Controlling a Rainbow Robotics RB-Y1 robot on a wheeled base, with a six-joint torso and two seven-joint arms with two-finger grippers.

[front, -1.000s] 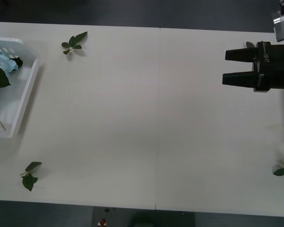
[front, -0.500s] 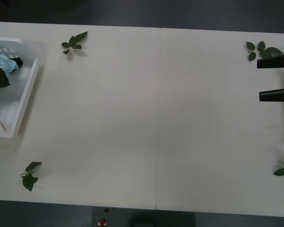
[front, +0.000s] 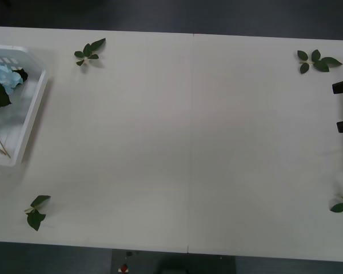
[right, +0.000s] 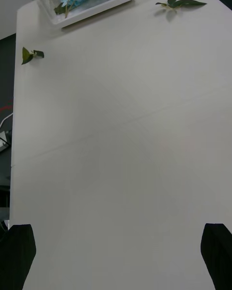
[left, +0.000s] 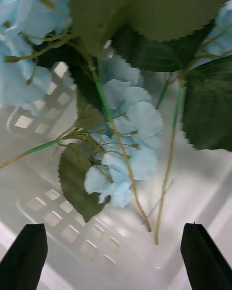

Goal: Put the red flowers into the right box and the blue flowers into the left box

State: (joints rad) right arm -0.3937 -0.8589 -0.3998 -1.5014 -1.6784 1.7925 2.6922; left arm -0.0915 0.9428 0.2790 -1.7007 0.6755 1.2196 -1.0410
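Sorting looks finished — left claw (left: 113, 256) hangs spread over blue flowers (left: 128, 140) inside left box (left: 58, 208); right claw (right: 116, 251) spread too — park both.

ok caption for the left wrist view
Open left hand hovering over blue flowers lying in the left box.

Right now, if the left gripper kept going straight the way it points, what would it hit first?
Probably the blue flowers lying in the left box; the left gripper, jaws open, points straight at them, though depth is unclear.
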